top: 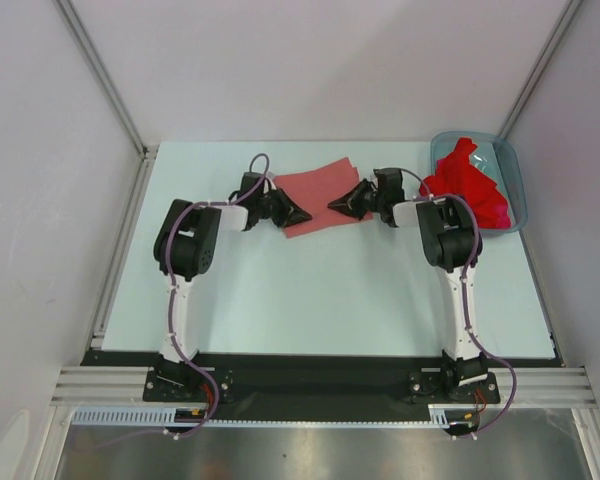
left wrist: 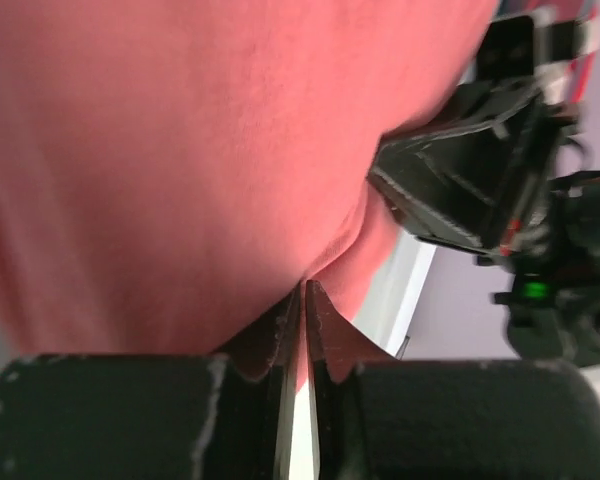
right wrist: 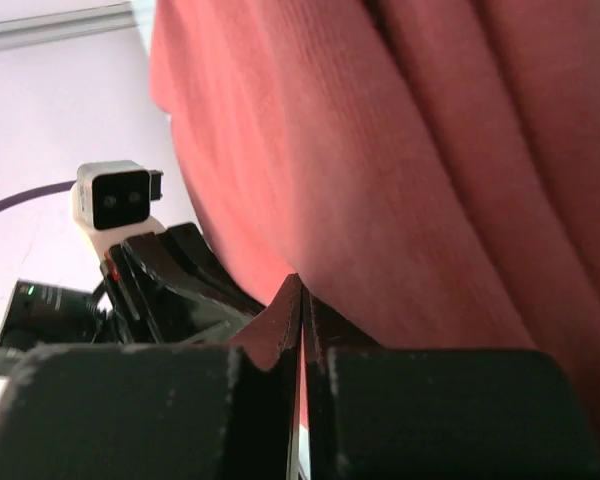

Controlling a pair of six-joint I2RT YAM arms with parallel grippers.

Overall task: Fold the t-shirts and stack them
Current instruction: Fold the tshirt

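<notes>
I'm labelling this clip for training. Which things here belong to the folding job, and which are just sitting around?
Part of the job:
- salmon-pink t-shirt, its near edge pinched by the left gripper and the right gripper
- red t-shirts, heaped at far right

Just there:
- blue-grey bin, only holding the red ones
- table

Folded t-shirt at far middle of table; heaped t-shirts in bin, far-right corner.
</notes>
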